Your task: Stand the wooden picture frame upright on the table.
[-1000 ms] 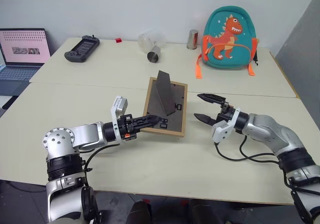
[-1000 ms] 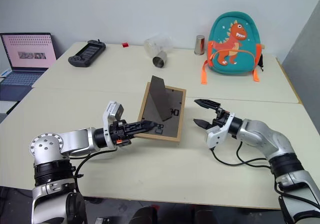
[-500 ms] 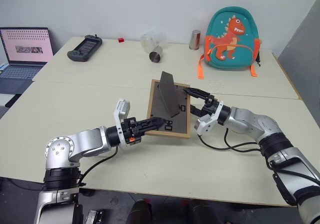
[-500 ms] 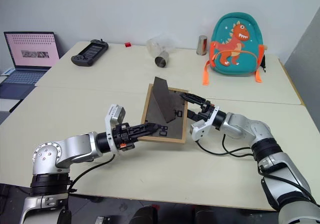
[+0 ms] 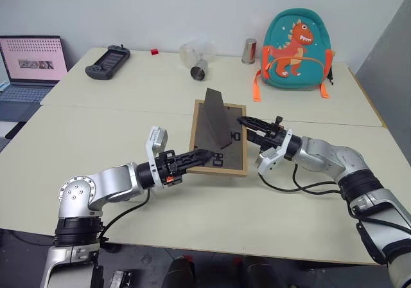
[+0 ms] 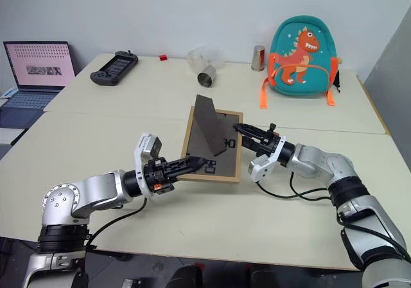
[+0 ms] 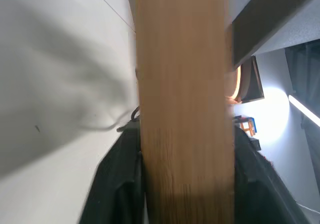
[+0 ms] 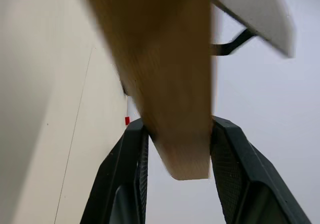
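Between right hand [image 8: 177,184] fingers: wooden picture frame [image 8: 165,84] edge, close-up.

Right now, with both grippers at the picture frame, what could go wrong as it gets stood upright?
1. The left gripper and right gripper each pinch only a thin wooden edge of the wooden picture frame, so it could slip or twist.
2. The fold-out stand already juts up; tilted badly, it may fold and let the frame tip onto the table.
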